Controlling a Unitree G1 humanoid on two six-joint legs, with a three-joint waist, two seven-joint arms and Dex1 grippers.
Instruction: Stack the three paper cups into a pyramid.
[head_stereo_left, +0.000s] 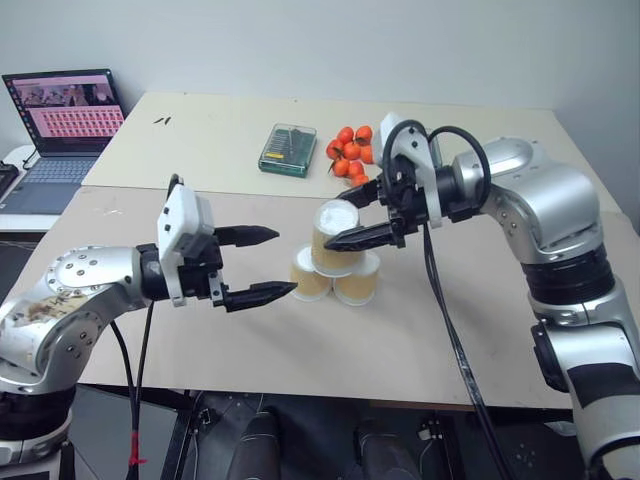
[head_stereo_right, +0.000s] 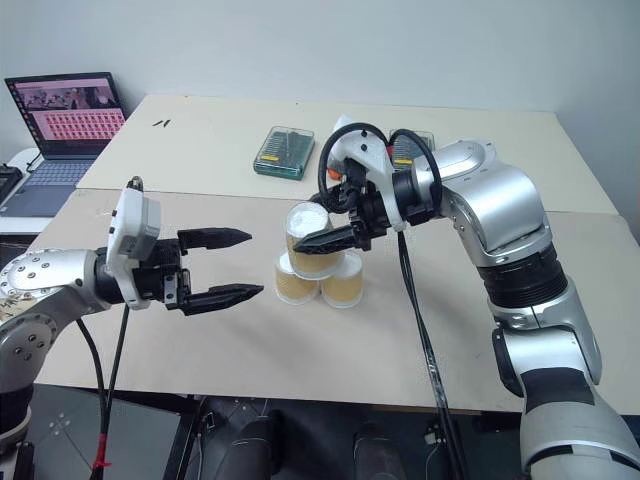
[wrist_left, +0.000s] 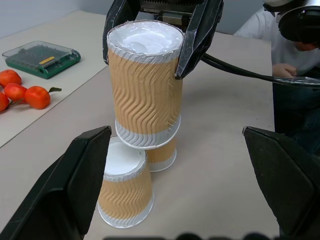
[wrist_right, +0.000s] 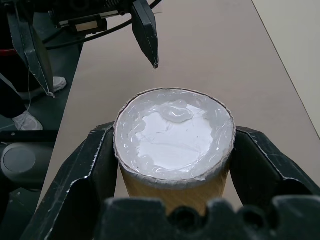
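**Top cup held over the base pair**

While the right gripper (head_stereo_left: 352, 238) pinches the upside-down tan ribbed paper top cup (head_stereo_left: 334, 238), head views show it upright, resting on two tan base cups (head_stereo_left: 333, 280). Left wrist view: left gripper (head_stereo_left: 263, 265), jaws spread, waits beside the stack.

The table (head_stereo_left: 300, 350) is viewed downward from head height; the stacked cups (wrist_left: 142, 100) are framed closely by both wrist cameras.
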